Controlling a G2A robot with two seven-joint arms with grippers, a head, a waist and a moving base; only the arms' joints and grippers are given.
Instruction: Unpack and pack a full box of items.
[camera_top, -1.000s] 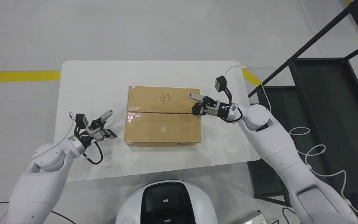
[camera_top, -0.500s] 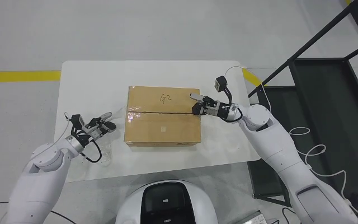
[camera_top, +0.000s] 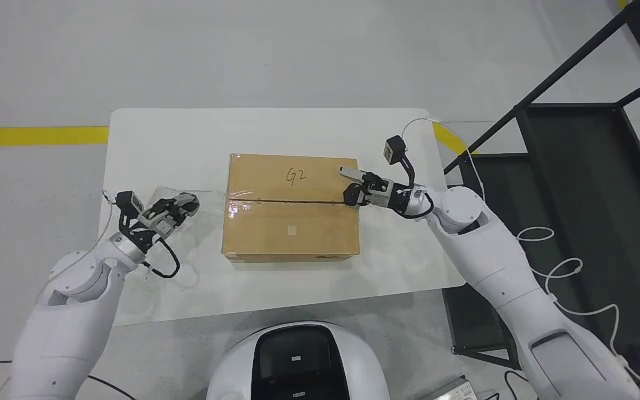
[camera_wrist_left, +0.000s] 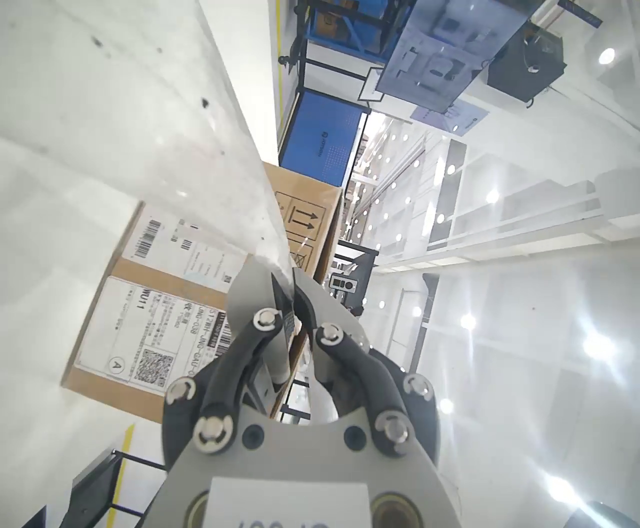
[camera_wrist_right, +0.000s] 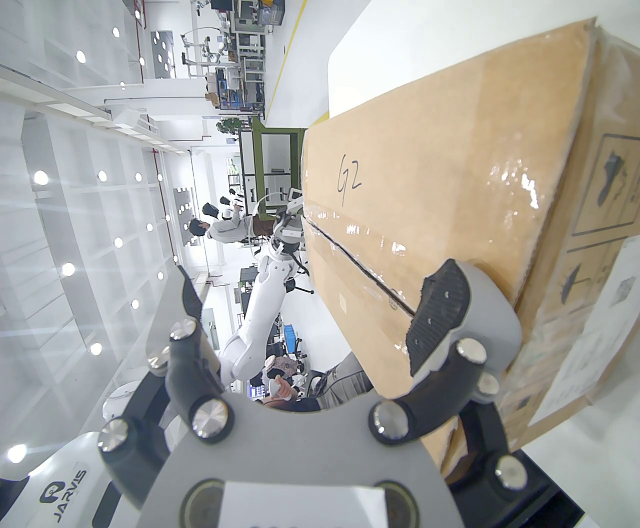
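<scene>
Left wrist view: the left gripper (camera_wrist_left: 287, 287) is pinching its two fingers shut on the end of one clear, glossy strip of film (camera_wrist_left: 165, 130). The film is fanning out from the tips and carrying a few dark specks. Just past the fingers, the box (camera_wrist_left: 145, 300) is showing a flat brown cardboard side. Two white rectangular paper labels (camera_wrist_left: 150, 340) are sticking to that side.

In the top view this gripper is hanging off the box's left side, near it but not touching. The single box is sitting closed, a plain rectangular carton. The white table (camera_top: 160, 140), rounded at its corners, is spreading out under the box on every side.

At the box's right side the right gripper (camera_top: 348, 186) is standing with its jaws wide apart and holding nothing. One ribbed dark pad (camera_wrist_right: 435, 315) is lying against the box's top edge. The other finger is hanging free in the air beyond that edge. One dark seam (camera_wrist_right: 350, 255) is running straight across the box's top, with shiny wrinkled tape glinting along it.
</scene>
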